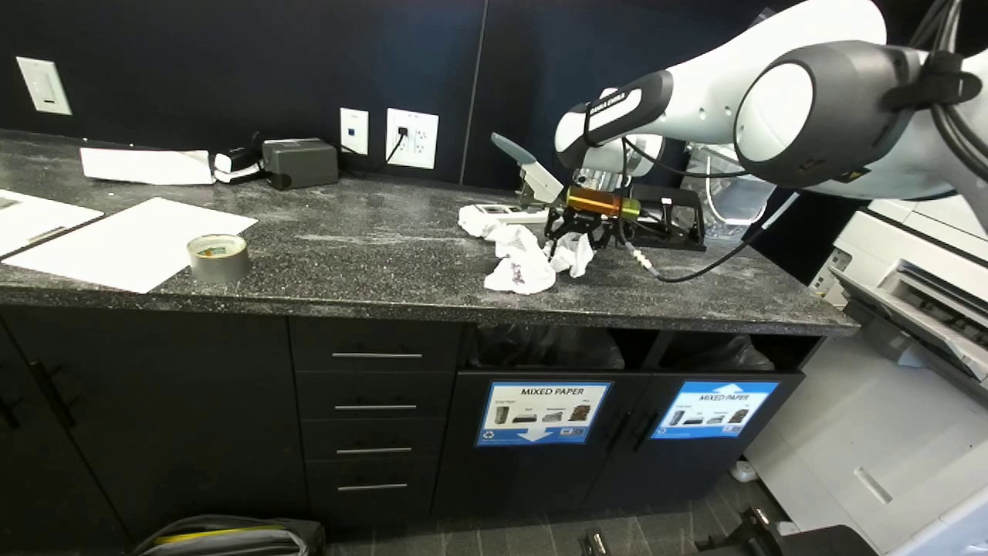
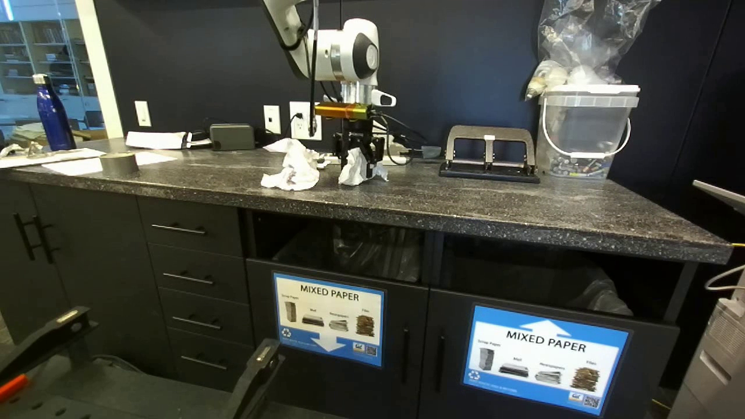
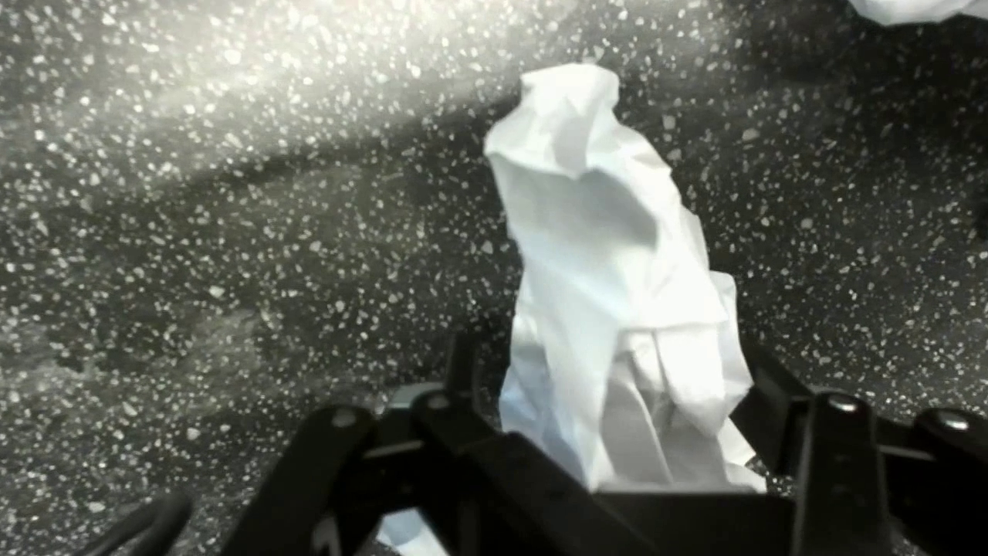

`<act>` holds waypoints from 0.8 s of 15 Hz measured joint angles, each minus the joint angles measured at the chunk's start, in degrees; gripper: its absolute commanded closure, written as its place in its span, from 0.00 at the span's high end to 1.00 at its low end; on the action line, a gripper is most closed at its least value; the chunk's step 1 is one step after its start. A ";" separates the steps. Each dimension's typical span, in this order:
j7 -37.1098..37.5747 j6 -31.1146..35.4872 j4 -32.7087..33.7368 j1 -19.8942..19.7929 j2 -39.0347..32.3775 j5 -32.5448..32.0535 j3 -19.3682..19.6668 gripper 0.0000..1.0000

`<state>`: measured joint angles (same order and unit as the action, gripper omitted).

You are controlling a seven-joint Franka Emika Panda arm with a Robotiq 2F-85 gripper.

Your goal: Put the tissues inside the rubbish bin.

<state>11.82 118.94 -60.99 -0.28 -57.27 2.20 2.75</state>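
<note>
— My gripper [image 3: 617,394] has its jaws apart, with a crumpled tissue [image 3: 594,255] between them.

— Pinched?

— Not as I read it: a dark sliver seems to show beside one jaw. The tissue looks to rest on the counter [image 3: 231,270], and a second tissue [image 2: 295,169] lies just beside it, outside my jaws.

— So which step is this?

— The grasp, I judge, at the point of closing. Next I should squeeze, lift straight and watch for a loose fold slipping out. Being limp, it should crush without harm. Then I'd carry it past the front edge and down. What I take for the bin [image 2: 381,256] sits plastic-lined under there, behind a "Mixed Paper" sign [image 2: 329,317]. A second bin [image 1: 733,355] stands beside it; which is meant I can't tell.

— What is on the surface?

— The counter is dark and speckled. A hole punch [image 2: 489,132] stands near me, a bucket [image 2: 582,131] just past it, and tape [image 1: 220,266] well apart, by some paper [image 1: 127,239].

— And the room?

— A dark wall [image 1: 247,69] close behind the counter, a printer [image 1: 849,448] past its end, shelves [image 2: 35,58] far off beyond the opposite end.
</note>
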 measured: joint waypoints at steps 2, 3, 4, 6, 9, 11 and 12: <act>-0.99 -0.32 0.76 0.00 -0.60 -0.78 0.00 0.35; -1.41 -0.38 1.02 0.00 -0.85 -1.19 0.00 0.27; -1.79 -0.43 1.26 0.00 -1.09 -1.64 0.00 0.19; -2.49 -0.48 1.42 -0.04 -1.22 -2.47 0.03 0.14; -3.34 -0.48 1.54 -0.25 -1.21 -3.58 0.16 0.13; -4.34 -0.48 1.54 -0.51 -1.20 -3.65 0.17 0.14; -5.32 -0.54 1.51 -0.69 -1.18 -3.65 0.13 0.15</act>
<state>6.50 118.40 -59.48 -0.96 -58.44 -1.45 2.88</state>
